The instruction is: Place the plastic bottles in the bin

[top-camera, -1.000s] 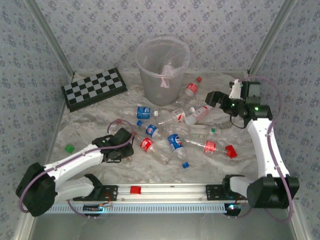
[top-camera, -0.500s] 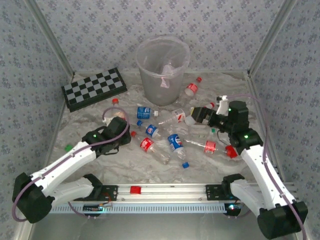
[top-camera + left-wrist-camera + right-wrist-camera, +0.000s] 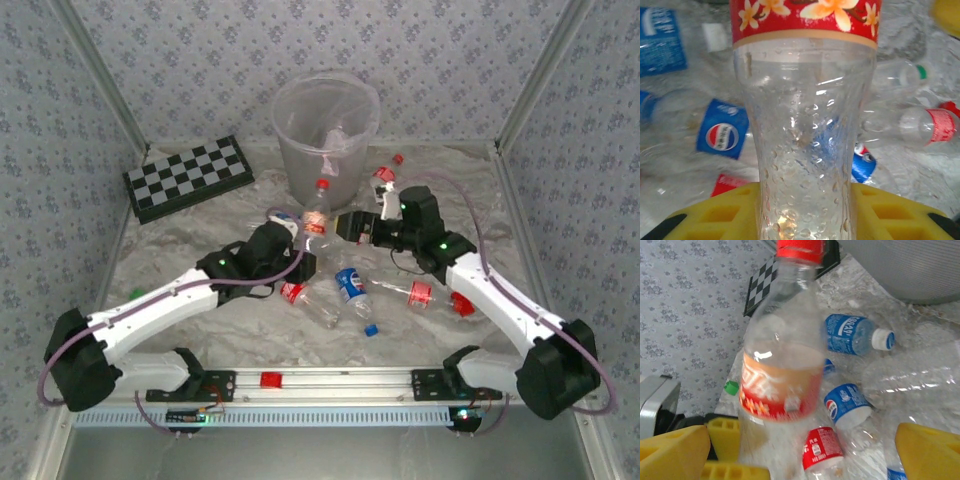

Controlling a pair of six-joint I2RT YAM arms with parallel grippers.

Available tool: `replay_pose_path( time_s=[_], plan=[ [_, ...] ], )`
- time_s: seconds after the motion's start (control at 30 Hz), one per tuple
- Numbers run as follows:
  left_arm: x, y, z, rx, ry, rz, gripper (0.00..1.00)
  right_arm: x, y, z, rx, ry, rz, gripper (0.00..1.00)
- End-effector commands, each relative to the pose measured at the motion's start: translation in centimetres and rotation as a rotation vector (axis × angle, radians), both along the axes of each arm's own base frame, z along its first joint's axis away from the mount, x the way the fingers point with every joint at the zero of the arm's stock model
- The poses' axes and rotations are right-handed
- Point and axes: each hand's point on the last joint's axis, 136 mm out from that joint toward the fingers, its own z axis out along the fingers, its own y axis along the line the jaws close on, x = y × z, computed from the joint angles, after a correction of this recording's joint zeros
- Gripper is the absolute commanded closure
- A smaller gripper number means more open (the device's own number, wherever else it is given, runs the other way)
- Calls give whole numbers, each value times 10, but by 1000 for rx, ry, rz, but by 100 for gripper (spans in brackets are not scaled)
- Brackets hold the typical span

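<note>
The upright bottle (image 3: 318,212) is clear, waisted plastic, beaded with droplets inside, with a red cap and a red flowered label. It is held above the tabletop (image 3: 180,240), a crinkled, marbled grey-white sheet, just in front of the bin (image 3: 295,165). The left jaws are clamped on its lower body. In the left wrist view the yellow, waffle-ribbed pads (image 3: 715,220) press against both sides of it.

The right jaws stand wide, level with the bottle and facing it from the right. In the right wrist view the bottle rises between the two smooth yellow fingers (image 3: 675,447), nearer the left one, and neither finger touches it.

The bin is a tall, round, tapered tub of cloudy plastic, and one pale bottle (image 3: 335,140) lies inside it. At least four more bottles lie on their sides on the tabletop: one with a blue label (image 3: 350,285), two with red labels (image 3: 295,292) (image 3: 420,293), and one red-capped bottle (image 3: 385,178) by the bin. Arms hide some others. One blue cap (image 3: 370,329) and one red cap (image 3: 462,303) lie loose. A chessboard (image 3: 188,177) lies flat at far left.
</note>
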Motion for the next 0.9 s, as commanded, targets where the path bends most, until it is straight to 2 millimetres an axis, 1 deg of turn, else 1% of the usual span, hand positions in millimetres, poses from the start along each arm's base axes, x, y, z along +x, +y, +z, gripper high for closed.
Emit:
replay_pose_path(
  time_s=[0.0,0.07,0.17,0.27,0.33,0.37,0.43,0.5,0.53,0.6,0.67,0.7,0.77,0.83,0.87],
  plan=[
    [-3,-23,19,-20,-79,-100,71,21,2,22,1,-66,-71,5],
    [-6,-28,14,-6,-82,-119,71,34,-3,15,-69,-89,-105,5],
    [-11,-36,9,21,-89,-160,71,48,-3,12,-73,-80,-120,11],
    [-13,-42,5,49,-98,-185,71,57,0,6,-68,-55,-117,16],
    [-12,-43,3,58,-102,-182,71,61,0,-1,-63,-23,-120,20],
    [-12,-43,3,56,-104,-183,71,64,0,-5,-57,-11,-123,23],
    [-11,-44,4,48,-109,-178,71,66,0,-7,-53,-9,-120,33],
    [-10,-43,3,48,-111,-166,71,65,-1,-6,-34,9,-138,41],
    [-8,-41,3,49,-116,-156,71,64,-2,-5,-30,12,-141,45],
    [-7,-39,3,50,-121,-138,71,58,-5,-2,-29,32,-145,59],
    [-6,-40,3,39,-122,-135,72,52,-6,0,-31,43,-141,67],
    [-7,-41,4,33,-123,-138,71,50,-7,2,-30,46,-140,68],
    [-7,-42,5,25,-124,-140,68,48,-9,8,-36,33,-142,70],
    [-6,-42,8,21,-128,-132,54,46,-13,17,-56,10,-148,71],
    [-5,-41,12,15,-125,-121,45,45,-16,24,-63,4,-156,71]
  ],
)
